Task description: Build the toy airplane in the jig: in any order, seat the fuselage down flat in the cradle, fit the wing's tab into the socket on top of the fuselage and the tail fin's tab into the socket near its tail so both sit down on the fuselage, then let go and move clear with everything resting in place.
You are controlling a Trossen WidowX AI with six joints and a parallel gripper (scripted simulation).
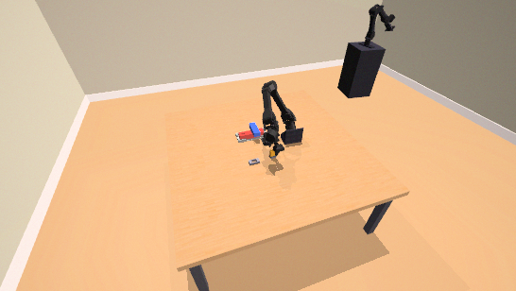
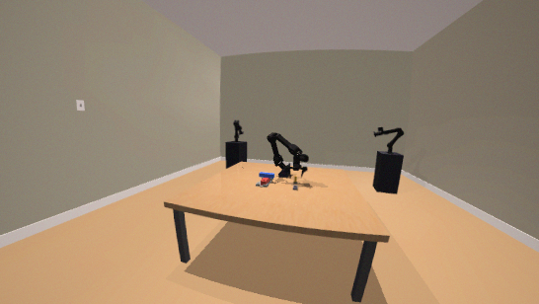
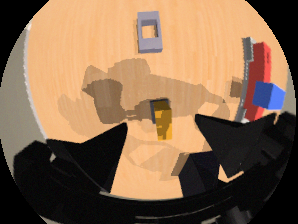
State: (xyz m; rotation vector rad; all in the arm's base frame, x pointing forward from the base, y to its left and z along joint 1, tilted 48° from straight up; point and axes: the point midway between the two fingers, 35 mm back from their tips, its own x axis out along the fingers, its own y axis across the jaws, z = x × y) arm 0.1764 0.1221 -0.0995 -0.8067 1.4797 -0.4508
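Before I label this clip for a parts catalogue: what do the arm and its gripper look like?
The arm is matte black all over, built of slim rounded links with bulkier joint housings, rising from a dark boxy base on the table. The gripper is black too; its two fingers show as angular wedges tapering to points in the wrist view. No cables, markings or coloured trim are visible.
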